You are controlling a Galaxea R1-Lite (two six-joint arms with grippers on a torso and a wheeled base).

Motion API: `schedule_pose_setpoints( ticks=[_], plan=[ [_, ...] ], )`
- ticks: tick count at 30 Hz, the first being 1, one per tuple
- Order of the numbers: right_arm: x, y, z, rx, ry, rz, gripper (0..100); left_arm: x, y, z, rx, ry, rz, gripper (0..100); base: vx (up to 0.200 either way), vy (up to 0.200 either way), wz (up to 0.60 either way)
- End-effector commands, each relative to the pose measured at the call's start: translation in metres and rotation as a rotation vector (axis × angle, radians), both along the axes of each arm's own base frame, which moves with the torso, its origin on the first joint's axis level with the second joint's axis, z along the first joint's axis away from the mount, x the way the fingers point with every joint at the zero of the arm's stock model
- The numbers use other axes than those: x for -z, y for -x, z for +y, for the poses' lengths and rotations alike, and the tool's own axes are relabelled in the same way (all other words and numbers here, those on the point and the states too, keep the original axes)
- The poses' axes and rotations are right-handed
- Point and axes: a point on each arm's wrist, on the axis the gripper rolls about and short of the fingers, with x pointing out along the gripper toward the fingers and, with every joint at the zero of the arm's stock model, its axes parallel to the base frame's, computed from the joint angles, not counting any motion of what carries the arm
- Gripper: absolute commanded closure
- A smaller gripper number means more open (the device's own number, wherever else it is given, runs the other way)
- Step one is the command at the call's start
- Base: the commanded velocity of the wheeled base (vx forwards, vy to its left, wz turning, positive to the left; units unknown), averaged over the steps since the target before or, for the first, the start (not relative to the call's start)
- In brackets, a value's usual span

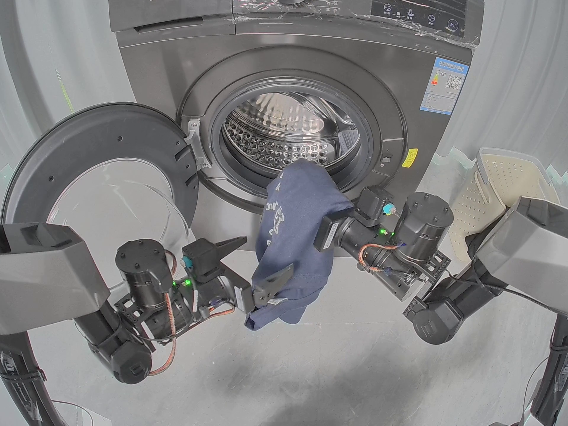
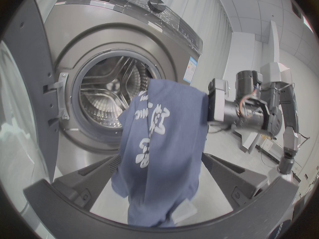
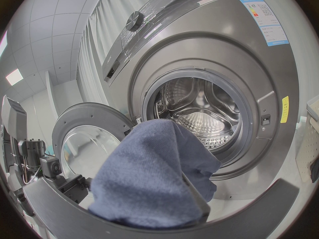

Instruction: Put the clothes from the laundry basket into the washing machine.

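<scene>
One navy T-shirt (image 1: 296,220) hangs before the washing machine (image 1: 171,66), right end effector (image 3: 196,201) clamping it, left end effector (image 2: 159,156) spread apart.

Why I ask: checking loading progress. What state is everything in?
Door, swung fully open.
Drum, no clothes inside.
Blue shirt, hanging outside the opening.
Right gripper, shut on blue shirt.
Left gripper, open, fingers flanking blue shirt.
Laundry basket, contents hidden.

Navy tee (image 1: 296,226) hangs @ open washer (image 1: 177,60).
</scene>
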Motion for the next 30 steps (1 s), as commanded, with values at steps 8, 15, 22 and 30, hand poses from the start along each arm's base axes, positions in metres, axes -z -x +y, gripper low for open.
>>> schedule_pose_setpoints(
  ticks=[8,15,22,30],
  plan=[
    [0.007,0.002,0.017,-0.025,-0.006,0.008,100,0.014,-0.026,-0.033,0.012,0.036,-0.015,0,0.0,0.0,0.0],
    [0.008,0.005,0.025,-0.039,-0.011,0.007,100,0.024,-0.029,-0.037,0.02,0.018,-0.001,0,0.0,0.0,0.0],
    [0.01,0.009,0.027,-0.043,-0.012,0.022,100,0.026,-0.04,-0.048,0.024,0.038,-0.023,0,0.0,0.0,0.0],
    [0.014,0.012,0.024,-0.032,-0.015,0.048,100,0.031,-0.068,-0.046,-0.093,0.065,-0.06,0,0.0,0.0,0.0]
  ],
)
